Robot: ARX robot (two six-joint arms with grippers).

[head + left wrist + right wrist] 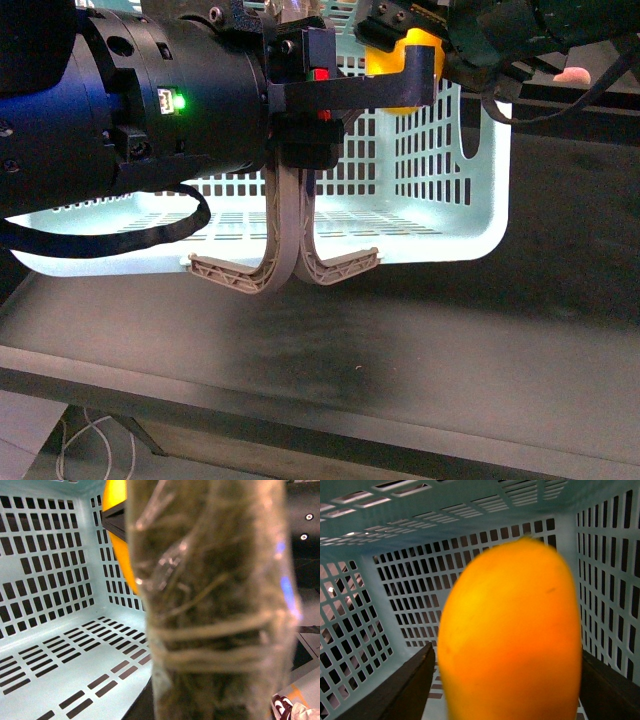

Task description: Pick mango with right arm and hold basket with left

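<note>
mango (510, 630) in right hand (507, 687), inside basket (395, 580)

Your front view looks forward and slightly down over the desk (450, 340), with the left arm (150, 110) looming close at its upper left. Your left wrist view sits right against the blurred handles (215, 605) and looks past them into the basket (50, 555). Your right wrist view faces the mango (510, 630) from very near. All three share the basket's slotted walls and the mango.
</note>
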